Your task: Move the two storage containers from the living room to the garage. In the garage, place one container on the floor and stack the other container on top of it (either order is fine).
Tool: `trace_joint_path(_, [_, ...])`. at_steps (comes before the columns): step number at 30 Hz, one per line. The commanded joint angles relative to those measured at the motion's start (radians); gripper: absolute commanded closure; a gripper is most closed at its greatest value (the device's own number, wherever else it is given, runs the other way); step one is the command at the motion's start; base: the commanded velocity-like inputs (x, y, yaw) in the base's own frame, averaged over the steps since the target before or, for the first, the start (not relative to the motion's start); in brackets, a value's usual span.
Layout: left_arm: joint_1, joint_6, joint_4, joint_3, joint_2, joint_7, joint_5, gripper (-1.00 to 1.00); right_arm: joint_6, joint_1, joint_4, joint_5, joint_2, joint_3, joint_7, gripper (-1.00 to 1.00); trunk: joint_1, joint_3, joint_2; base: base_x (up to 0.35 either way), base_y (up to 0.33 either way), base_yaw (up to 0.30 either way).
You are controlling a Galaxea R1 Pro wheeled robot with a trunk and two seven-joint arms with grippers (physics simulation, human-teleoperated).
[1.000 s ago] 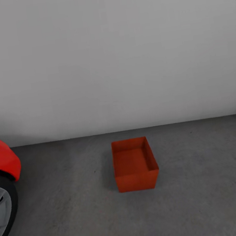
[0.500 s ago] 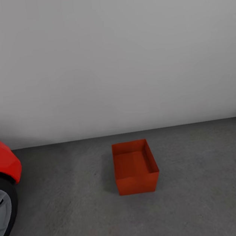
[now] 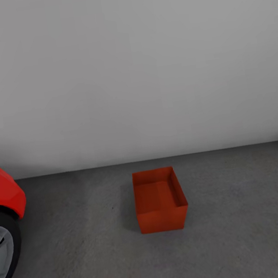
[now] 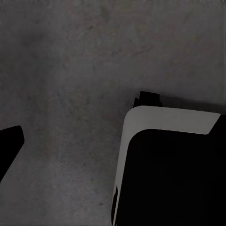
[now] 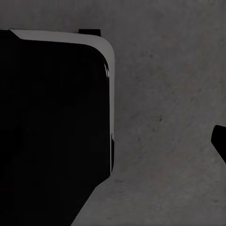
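storage container (image 3: 160,199): upright on floor (image 3: 242,230), open-top, centre | red car (image 3: 4,195): 9 o'clock, well apart | wall (image 3: 128,69): 12 o'clock | jaws, both arms: cannot tell

Bare floor (image 3: 242,230) rings the container (image 3: 160,200); car (image 3: 2,208) crowds far left

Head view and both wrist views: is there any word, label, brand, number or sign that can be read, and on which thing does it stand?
None. The bin, the wall, the car and the floor carry no readable text, label or number. The wrist views show bare concrete and dark robot parts, also without markings.
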Motion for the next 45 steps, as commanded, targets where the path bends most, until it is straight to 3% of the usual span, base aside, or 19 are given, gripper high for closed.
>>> trace_joint_path(1, [-0.001,-0.003,0.001,-0.002,0.000,0.001,0.010,-1.00,-0.005,-0.001,0.003,-0.008,0.001,0.008,0.000,-1.00,0.000,0.001,-0.001,0.000,0.000,0.000])
trace_joint_path(45, [-0.001,-0.003,0.001,-0.002,0.000,0.001,0.011,-1.00,-0.021,0.002,0.003,-0.016,0.002,0.007,0.000,-1.00,0.000,0.073,-0.001,0.000,0.000,0.000])
